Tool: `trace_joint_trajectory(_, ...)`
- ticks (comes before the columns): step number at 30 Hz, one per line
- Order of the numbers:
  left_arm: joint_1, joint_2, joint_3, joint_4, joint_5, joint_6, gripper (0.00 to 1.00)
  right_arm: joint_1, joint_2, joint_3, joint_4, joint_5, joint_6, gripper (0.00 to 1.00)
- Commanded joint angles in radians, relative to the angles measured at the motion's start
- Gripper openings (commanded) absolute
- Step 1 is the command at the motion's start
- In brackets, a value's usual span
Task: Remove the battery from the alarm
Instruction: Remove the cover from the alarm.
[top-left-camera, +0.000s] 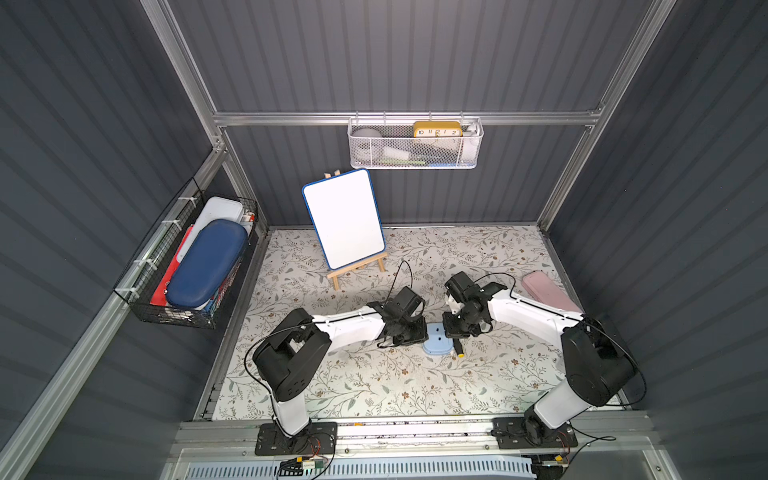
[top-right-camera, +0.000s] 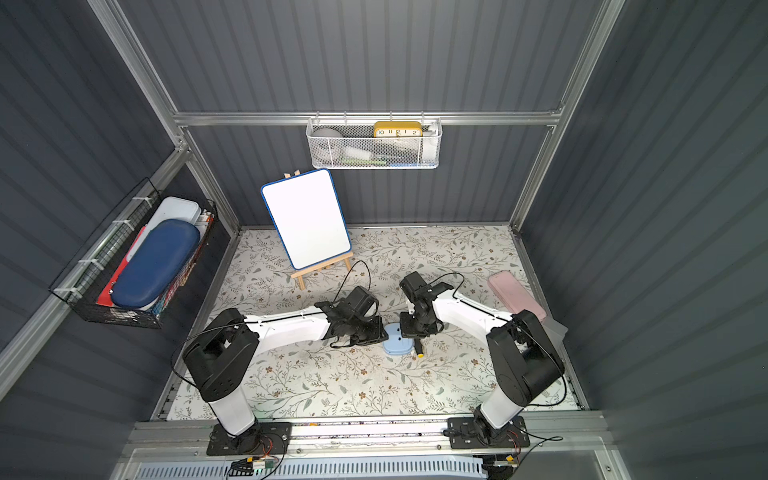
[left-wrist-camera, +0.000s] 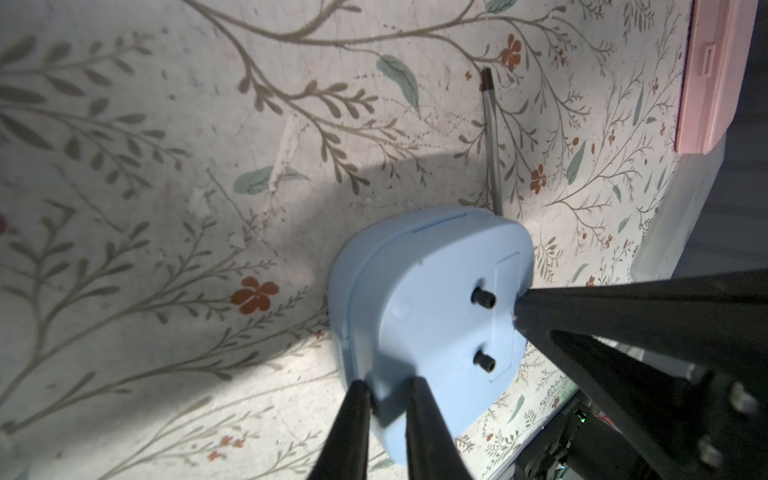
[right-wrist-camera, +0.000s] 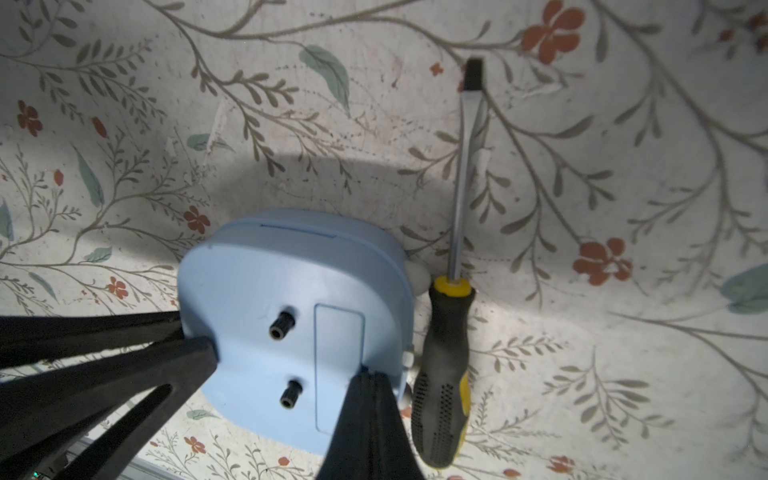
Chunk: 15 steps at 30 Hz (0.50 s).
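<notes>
**Claws brace and pry at the face-down alarm**

Your right gripper (right-wrist-camera: 370, 380) has its fingers pressed together into one point, with nothing between them, set on the long outer edge of the rectangular battery cover (right-wrist-camera: 338, 365) on the alarm (right-wrist-camera: 291, 299). That reads as a pry tip, likely meant to lift the cover. Your left gripper (left-wrist-camera: 388, 395) pinches the alarm's edge, its fingers only narrowly apart, probably to hold the light-blue case in place against the push.

The alarm lies dial-down on the floral table (top-left-camera: 374, 386), midway between both arms, so the cover and the two black knobs (right-wrist-camera: 282, 326) face up. You cannot see the battery anywhere; it is presumably under the closed cover.

Both top views show you much of the blue alarm between the wrists (top-right-camera: 397, 343). The right wrist view alone shows the full screwdriver (right-wrist-camera: 446, 374) just beside the alarm. The left wrist view shows only its shaft, plus the pink case (left-wrist-camera: 702, 75) off at the table's edge.
</notes>
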Motion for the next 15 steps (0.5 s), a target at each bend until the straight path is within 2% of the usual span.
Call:
trace_joint_trajectory(1, -0.017, 0.149, -0.099, -0.252, -0.087, 0.03, 0.19, 0.029, 0.051, -0.056, 0.091, -0.065, 0.013, 0.0)
trace_joint_trajectory(8, -0.017, 0.148, -0.097, -0.253, -0.088, 0.031, 0.19, 0.027, 0.058, -0.067, 0.167, -0.222, 0.046, 0.0)
trace_joint_trajectory(15, -0.017, 0.146, -0.1, -0.253, -0.09, 0.031, 0.19, 0.026, 0.032, -0.064, 0.186, -0.244, 0.062, 0.0)
